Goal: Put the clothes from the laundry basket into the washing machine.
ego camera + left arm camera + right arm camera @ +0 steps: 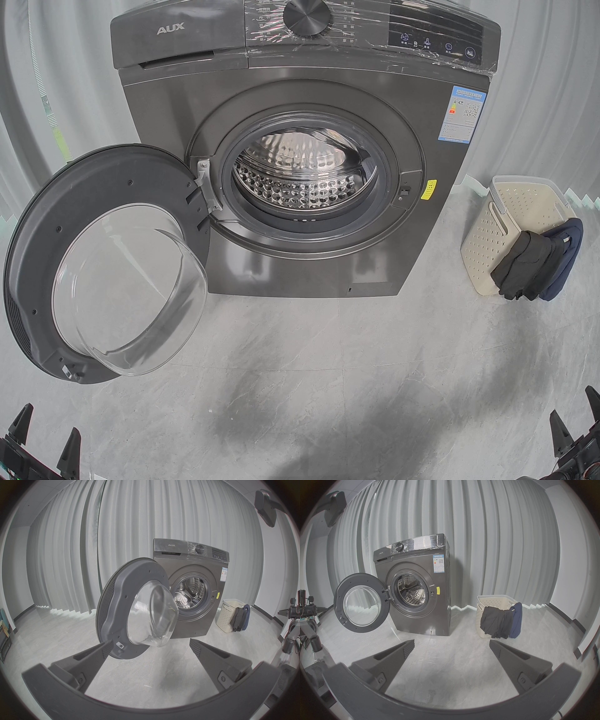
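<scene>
The clothes are two garments draped over the rim of the laundry basket [494, 234]. A black garment [524, 265] hangs down the basket's outer wall, and a navy blue garment [567, 253] lies just beside it, touching it, at the basket's corner. The basket is cream plastic with perforated walls. It stands on the grey tiled floor [350, 350] near the washing machine's right side and a little apart from it, close to the pale pleated curtain [493, 536] that runs behind both.

The washing machine [300, 269] is a dark grey front-loader set on the floor with its back towards the curtain. Its round door [94, 187] is swung wide open on a hinge at the robot's left of the porthole, and the clear glass bowl bulges outward. Through the porthole the perforated steel drum [303, 178] shows. A control dial [306, 15] sits on the top panel under clear film.

The left gripper [47, 431] is high over the floor in front of the open door, with its two fingers spread apart. The right gripper [574, 412] is high over the floor on the basket's side, well apart from the basket, its fingers likewise spread apart.
</scene>
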Available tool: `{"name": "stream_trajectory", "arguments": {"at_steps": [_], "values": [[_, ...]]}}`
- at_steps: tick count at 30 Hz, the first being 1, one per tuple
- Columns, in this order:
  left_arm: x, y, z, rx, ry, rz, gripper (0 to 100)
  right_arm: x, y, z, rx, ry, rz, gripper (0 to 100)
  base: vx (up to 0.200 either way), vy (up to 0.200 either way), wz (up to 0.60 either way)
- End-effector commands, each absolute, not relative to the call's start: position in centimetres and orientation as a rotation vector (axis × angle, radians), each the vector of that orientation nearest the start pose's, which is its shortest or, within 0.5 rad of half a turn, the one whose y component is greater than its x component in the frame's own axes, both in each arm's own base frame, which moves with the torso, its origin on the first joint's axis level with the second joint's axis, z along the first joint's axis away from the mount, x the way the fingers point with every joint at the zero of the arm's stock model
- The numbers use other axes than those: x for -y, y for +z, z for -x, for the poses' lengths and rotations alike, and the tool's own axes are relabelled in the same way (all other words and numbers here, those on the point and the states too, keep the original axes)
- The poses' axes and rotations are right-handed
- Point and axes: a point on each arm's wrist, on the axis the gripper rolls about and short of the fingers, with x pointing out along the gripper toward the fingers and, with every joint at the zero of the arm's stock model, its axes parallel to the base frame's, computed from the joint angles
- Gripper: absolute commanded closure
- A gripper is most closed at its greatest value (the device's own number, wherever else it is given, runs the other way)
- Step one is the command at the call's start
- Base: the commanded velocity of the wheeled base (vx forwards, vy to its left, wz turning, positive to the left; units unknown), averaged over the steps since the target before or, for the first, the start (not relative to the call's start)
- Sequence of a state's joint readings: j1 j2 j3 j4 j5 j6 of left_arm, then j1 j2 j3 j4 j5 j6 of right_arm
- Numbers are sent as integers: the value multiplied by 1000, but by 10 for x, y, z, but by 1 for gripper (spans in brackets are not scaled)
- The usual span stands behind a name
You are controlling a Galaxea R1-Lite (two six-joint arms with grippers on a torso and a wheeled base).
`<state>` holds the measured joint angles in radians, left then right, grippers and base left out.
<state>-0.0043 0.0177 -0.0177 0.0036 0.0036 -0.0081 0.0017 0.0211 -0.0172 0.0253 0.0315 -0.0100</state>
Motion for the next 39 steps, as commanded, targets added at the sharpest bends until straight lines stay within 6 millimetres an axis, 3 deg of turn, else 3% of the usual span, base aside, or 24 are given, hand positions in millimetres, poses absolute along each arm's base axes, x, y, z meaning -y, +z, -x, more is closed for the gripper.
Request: {"name": "stream_trajectory", "arguments": {"at_steps": [1,39], "values": [[0,75,23,-3,-2,8,0,-1,76,24,-15,35,15,0,0,-200,0],[0,76,23,-3,-1,28,0,-1,75,23,-14,35,7,0,0,-200,0]]}}
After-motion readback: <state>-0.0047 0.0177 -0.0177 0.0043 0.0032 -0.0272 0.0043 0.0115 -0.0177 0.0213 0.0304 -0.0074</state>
